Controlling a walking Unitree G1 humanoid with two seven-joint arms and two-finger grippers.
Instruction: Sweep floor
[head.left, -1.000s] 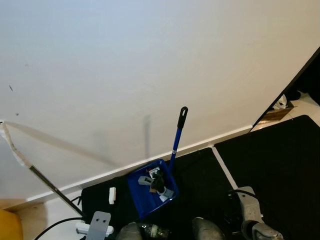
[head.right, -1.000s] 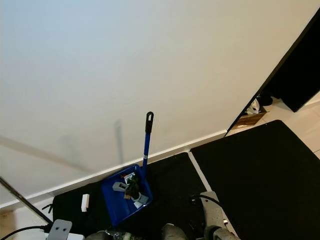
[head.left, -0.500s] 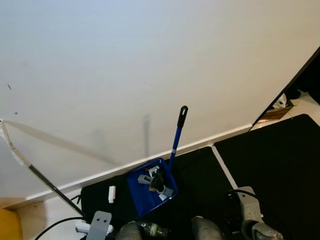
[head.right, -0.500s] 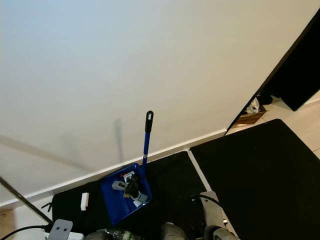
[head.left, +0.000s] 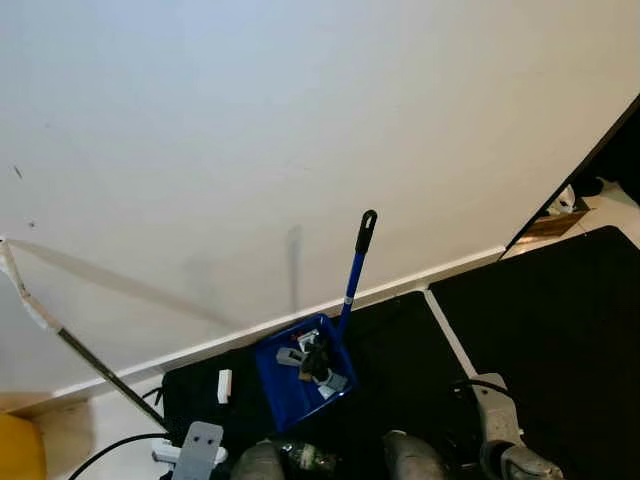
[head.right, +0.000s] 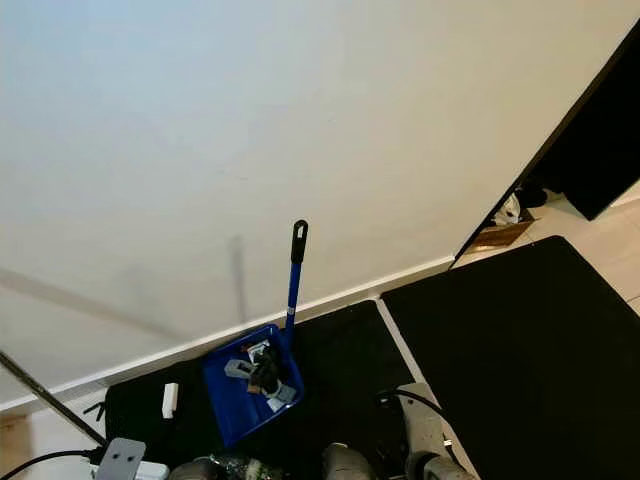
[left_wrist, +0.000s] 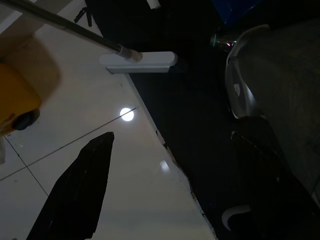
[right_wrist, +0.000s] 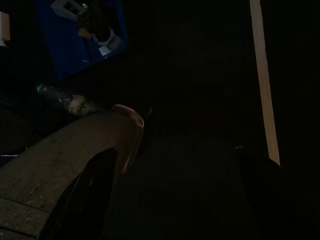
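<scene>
A blue long-handled dustpan (head.left: 303, 368) stands on a black mat (head.left: 400, 350) by the baseboard, its handle (head.left: 354, 265) upright against the white wall. Grey and white bits of debris (head.left: 315, 362) lie in its pan. A long pole (head.left: 60, 335) leans on the wall at the left, and its white flat head (left_wrist: 140, 61) rests on the floor. My left gripper (left_wrist: 172, 185) hangs open over the tile and the mat edge. In the dark right wrist view my right gripper (right_wrist: 175, 190) is open over the mat, with the dustpan (right_wrist: 82, 35) beyond it.
A plastic bottle (head.left: 305, 460) lies by my feet. A small white block (head.left: 224, 385) sits on the mat left of the dustpan. A second black mat (head.left: 550, 330) lies to the right across a strip of pale floor (head.left: 450, 335). Something yellow (head.left: 20, 450) is at the far left.
</scene>
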